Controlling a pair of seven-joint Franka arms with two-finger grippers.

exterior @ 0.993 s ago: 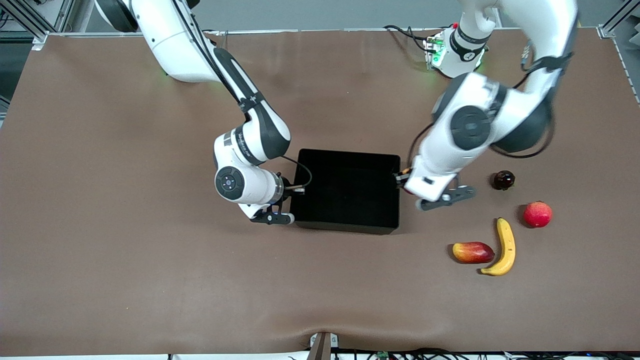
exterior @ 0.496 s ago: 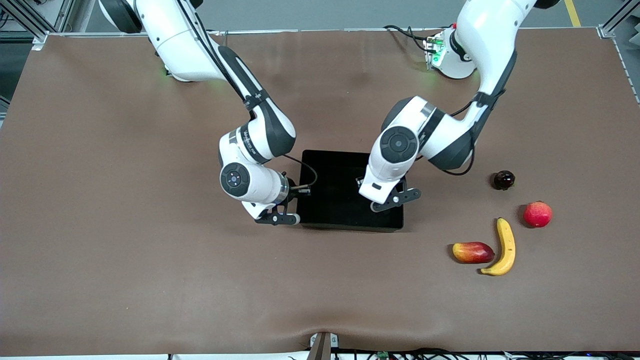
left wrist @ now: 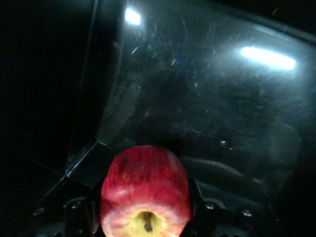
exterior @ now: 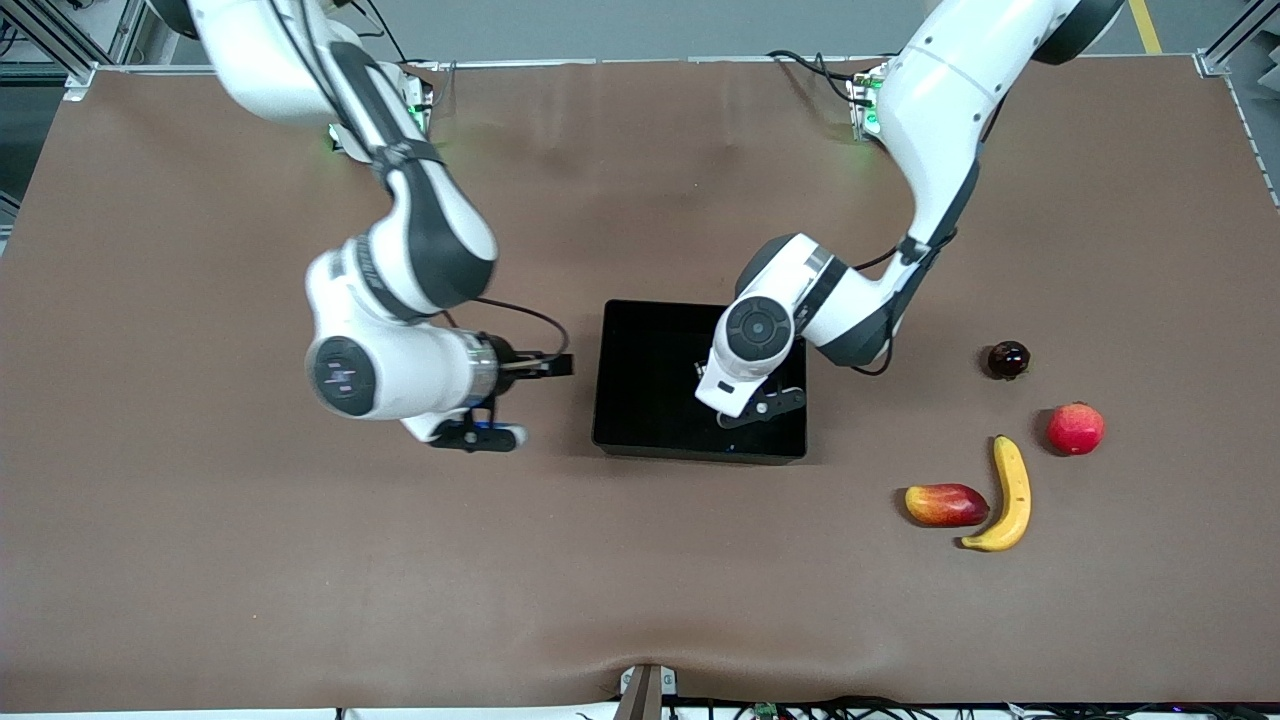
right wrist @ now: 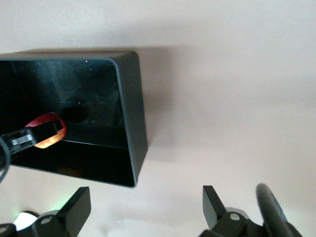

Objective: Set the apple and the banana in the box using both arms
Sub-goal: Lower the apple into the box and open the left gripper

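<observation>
The apple (left wrist: pixel 145 190), red with a yellow stem dimple, sits between the fingers of my left gripper (left wrist: pixel 145 212), which is shut on it. That left gripper (exterior: pixel 750 408) hangs inside the black box (exterior: pixel 700 306), low over its floor; in the front view the hand hides the apple. From the right wrist view I see the apple (right wrist: pixel 48 141) in the box (right wrist: pixel 134 113). My right gripper (exterior: pixel 475 436) is open and holds nothing, over bare table beside the box at the right arm's end. The banana (exterior: pixel 1011 495) lies on the table toward the left arm's end.
A red-yellow mango-like fruit (exterior: pixel 945 504) lies against the banana. A pinkish-red round fruit (exterior: pixel 1075 428) and a small dark fruit (exterior: pixel 1007 359) sit farther from the front camera than the banana. Brown table surface surrounds the box.
My left gripper carried the apple from beside the box to inside it. My right gripper opened and drew away from the box's end wall.
</observation>
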